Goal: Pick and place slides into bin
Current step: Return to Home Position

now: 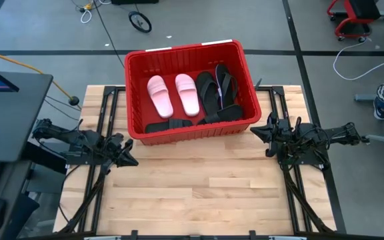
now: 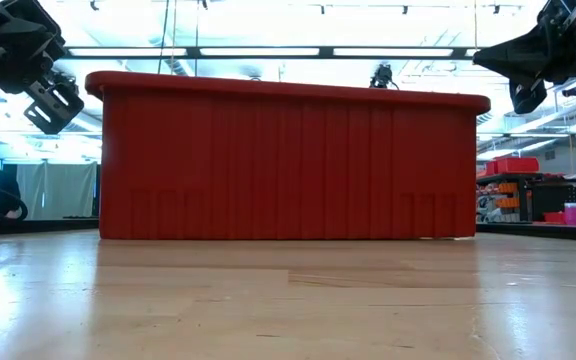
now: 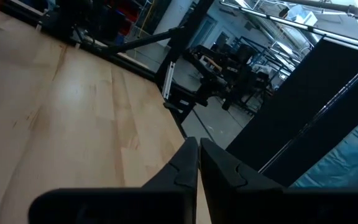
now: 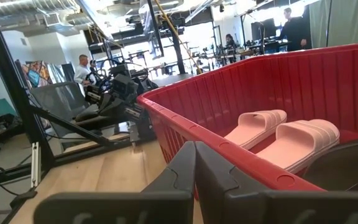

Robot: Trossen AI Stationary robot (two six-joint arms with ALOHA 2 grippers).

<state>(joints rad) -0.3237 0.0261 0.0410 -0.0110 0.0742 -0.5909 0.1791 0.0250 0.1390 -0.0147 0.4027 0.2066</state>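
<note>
At the left of the high view we see the left gripper (image 1: 133, 161) hanging over the wooden table (image 1: 199, 193). It is near the lower left corner of the bin and apart from it, its fingers (image 3: 182, 165) pressed together and holding nothing. In the upper middle of the frame stands the red bin (image 1: 182, 50), with every sandal in view lying inside it. Two pink slides (image 1: 172, 95) lie side by side in its left half, black flip-flops (image 1: 217, 90) lie to their right, and black slides (image 1: 169, 125) lie along the lower wall. At the right, the right gripper (image 1: 253, 132) hovers near the bin's lower right corner without touching it. Its fingers (image 4: 176, 168) are closed against each other and empty.
</note>
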